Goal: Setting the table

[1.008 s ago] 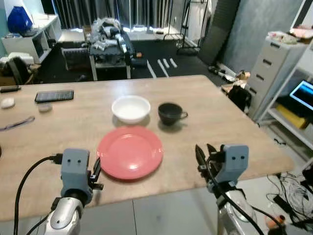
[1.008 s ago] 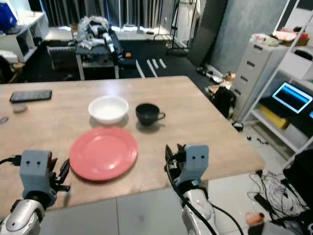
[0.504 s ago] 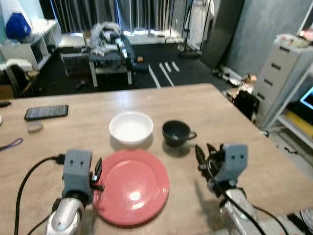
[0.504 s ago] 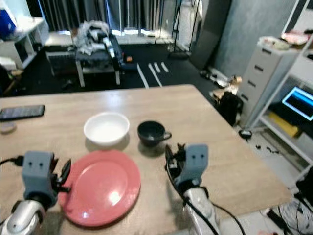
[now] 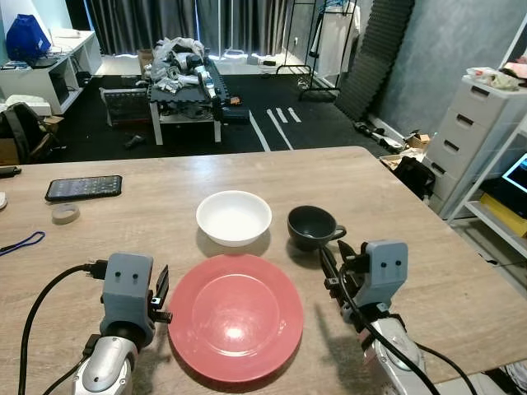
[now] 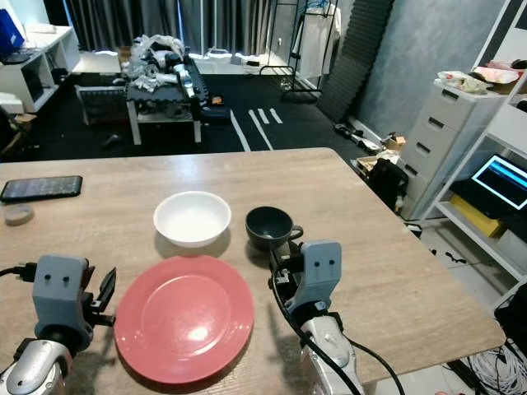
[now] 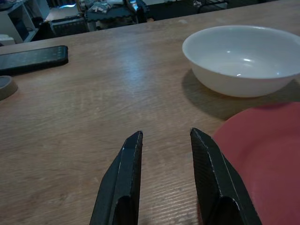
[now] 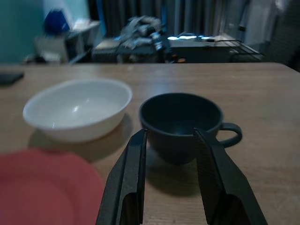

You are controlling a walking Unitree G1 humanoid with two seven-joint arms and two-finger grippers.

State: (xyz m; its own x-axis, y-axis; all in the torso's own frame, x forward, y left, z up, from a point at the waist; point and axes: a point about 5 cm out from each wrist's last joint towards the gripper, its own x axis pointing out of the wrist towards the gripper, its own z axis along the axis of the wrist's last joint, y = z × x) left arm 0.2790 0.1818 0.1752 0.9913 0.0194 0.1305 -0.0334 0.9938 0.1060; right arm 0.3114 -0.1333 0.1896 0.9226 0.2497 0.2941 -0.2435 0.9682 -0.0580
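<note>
Now, at the far left of the head view, a phone (image 5: 83, 188) and a tape roll (image 5: 64, 213) are seen on the table (image 5: 412, 214), well apart from the dishes. At the lower left, the left gripper (image 5: 160, 297) is held with its fingers spread and nothing between them, just beside the left rim of the red plate (image 5: 235, 315). The plate is lying at the lower centre. Above it, in the middle of the frame, the white bowl (image 5: 234, 217) is placed, and the dark cup (image 5: 313, 227) is standing just to the right of the bowl, with its handle turned to the right. At the lower right, the right gripper (image 5: 329, 271) is pointed at the cup, also spread and empty, near the cup but not touching it.

It is judged that the cup is to be grasped next. If the fingers are pushed forward off-centre, the cup could be knocked toward the bowl or tipped over. The plate could also be shifted if its rim is struck by the left fingers.
</note>
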